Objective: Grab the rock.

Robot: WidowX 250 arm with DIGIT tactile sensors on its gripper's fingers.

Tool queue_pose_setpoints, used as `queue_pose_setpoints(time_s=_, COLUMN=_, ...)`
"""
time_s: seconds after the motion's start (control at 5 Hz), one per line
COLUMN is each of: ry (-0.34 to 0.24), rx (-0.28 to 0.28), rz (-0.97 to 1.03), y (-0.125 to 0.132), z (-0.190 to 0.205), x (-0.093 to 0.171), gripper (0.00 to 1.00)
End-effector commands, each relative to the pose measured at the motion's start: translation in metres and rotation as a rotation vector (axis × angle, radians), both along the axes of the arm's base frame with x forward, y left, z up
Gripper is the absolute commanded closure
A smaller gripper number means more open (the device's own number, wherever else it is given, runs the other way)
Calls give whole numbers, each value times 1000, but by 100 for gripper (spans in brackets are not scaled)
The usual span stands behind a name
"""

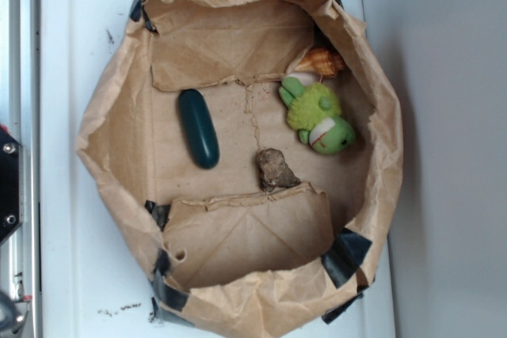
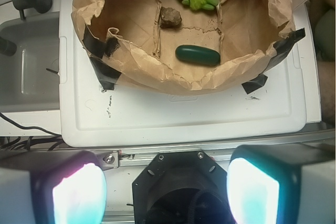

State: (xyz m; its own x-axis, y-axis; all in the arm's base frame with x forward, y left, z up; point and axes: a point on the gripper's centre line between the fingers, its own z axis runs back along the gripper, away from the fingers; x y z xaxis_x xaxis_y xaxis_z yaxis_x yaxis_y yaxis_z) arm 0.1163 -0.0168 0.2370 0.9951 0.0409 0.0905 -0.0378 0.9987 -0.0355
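In the wrist view the two fingers (image 2: 79, 195) fill the bottom edge, spread wide apart and empty, well short of the paper-lined bin (image 2: 89, 11). The rock (image 2: 170, 18) sits on its floor at about 11 o'clock from the green capsule (image 2: 197, 55). It looks hard, dense and jagged; pinching across its narrower flanks should hold.
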Motion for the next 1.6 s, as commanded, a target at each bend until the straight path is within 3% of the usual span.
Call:
queue_pose_setpoints(time_s=0.0, ry=0, rx=0, rz=0, y=0, z=0, x=0, gripper=0)
queue_pose_setpoints(time_s=0.2, ry=-132, rx=-8, rz=-85, y=7, z=-7, x=50, gripper=0)
queue_pose_setpoints(time_s=0.4, ry=-196, rx=7, rz=-93, y=23, z=-24, x=100, gripper=0)
queue_pose_setpoints(time_s=0.6, ry=-203, rx=10, rz=-68, y=42, z=-51, x=150, gripper=0)
queue_pose_setpoints(time_s=0.8, ry=-178, rx=74, rz=-76, y=38, z=-93, x=200, gripper=0)
queue_pose_setpoints(time_s=1.0, ry=-120, rx=119, rz=-102, y=28, z=-139, x=227, gripper=0)
queue_pose_setpoints(time_s=1.2, ry=-83, rx=148, rz=-151, y=18, z=-164, x=217, gripper=0)
queue_pose_setpoints(time_s=1.4, ry=-101, rx=133, rz=-214, y=1, z=-161, x=178, gripper=0)
